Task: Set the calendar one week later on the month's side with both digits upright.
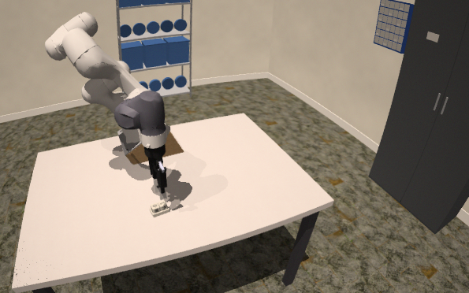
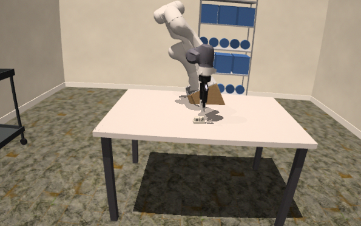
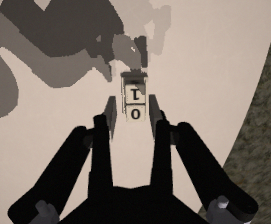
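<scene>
The small pale tray (image 1: 161, 213) (image 2: 198, 122) (image 3: 123, 100) stands on the table with two pale cubes side by side in it. In the wrist view the cube with a 1 on top (image 3: 135, 93) is the farther one and the cube with a 0 on top (image 3: 135, 113) the nearer one; the 1 looks upside down there. Small dark digits show on the cubes' front faces in the exterior view, too small to read surely. My gripper (image 1: 163, 191) (image 2: 204, 106) (image 3: 132, 104) points down above and slightly behind the tray. It is partly open and empty, its fingers apart.
A brown wedge-shaped block (image 1: 175, 147) (image 2: 215, 97) stands behind the gripper, near the arm's base on the white table (image 1: 92, 236) (image 2: 150, 127). The arm's shadows fall behind and to the right of the tray. A blue-stocked shelf and a dark cabinet stand beyond the table.
</scene>
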### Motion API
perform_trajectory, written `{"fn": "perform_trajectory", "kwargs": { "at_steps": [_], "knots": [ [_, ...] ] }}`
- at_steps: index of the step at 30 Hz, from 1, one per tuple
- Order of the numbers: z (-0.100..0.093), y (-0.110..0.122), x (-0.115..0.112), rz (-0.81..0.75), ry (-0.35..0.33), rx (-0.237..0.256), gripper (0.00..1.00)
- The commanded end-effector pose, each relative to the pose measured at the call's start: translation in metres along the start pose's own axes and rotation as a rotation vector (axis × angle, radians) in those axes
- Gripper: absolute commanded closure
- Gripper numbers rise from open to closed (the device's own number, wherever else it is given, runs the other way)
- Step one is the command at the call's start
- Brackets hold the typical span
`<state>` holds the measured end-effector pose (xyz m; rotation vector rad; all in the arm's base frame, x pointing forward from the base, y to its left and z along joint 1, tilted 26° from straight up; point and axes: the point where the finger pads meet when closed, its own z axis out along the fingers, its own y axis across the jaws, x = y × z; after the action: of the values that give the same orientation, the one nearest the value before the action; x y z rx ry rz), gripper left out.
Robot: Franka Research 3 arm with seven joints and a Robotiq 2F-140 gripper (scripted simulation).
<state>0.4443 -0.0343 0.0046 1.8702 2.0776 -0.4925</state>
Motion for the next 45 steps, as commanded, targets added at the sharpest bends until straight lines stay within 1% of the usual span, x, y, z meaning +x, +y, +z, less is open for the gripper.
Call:
{"fn": "perform_trajectory", "kwargs": {
  "at_steps": [1, 8, 22, 45],
  "knots": [
    [0.006, 0.002, 0.000, 0.016, 0.003, -0.006, 0.72],
    [0.017, 0.003, 0.000, 0.016, 0.003, -0.006, 0.72],
    [0.030, 0.003, 0.000, 0.016, 0.003, -0.006, 0.72],
    [0.032, 0.004, 0.000, 0.016, 0.003, -0.006, 0.72]
  ]
}}
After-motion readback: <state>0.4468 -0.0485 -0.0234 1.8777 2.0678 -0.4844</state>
